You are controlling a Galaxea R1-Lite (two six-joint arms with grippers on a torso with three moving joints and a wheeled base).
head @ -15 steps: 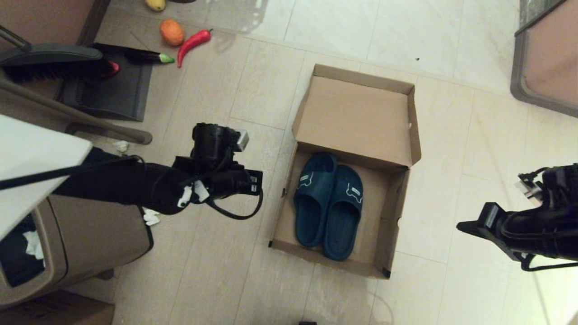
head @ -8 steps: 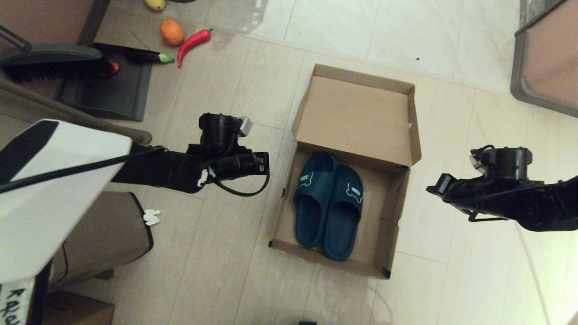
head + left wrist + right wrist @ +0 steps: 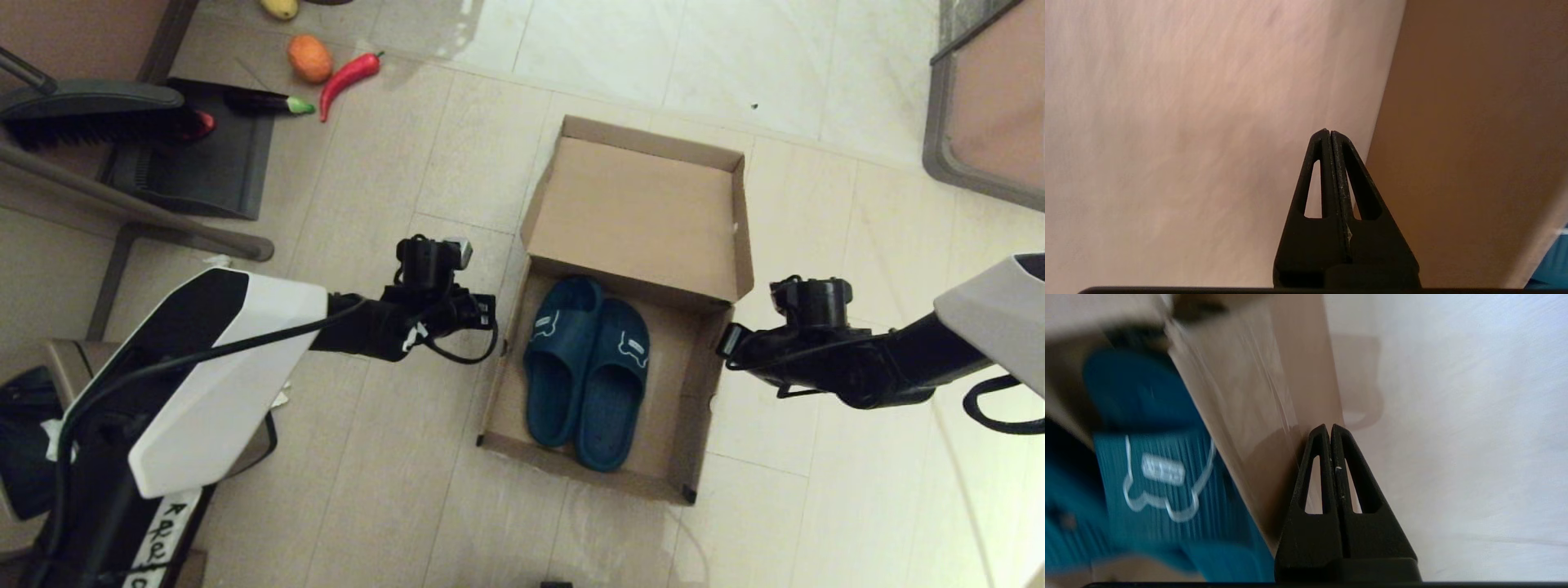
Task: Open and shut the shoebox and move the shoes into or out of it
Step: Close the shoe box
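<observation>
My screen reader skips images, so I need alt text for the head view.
An open shoebox on a tiled floor holds the shoes, its lid folded back. The shut left gripper and right gripper flank its side walls.

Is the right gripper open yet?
No, the right gripper has its two fingers pressed together, beside the shoebox wall.

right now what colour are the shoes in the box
Dark teal-blue shoes with white bear outlines; clearest in the head view.
</observation>
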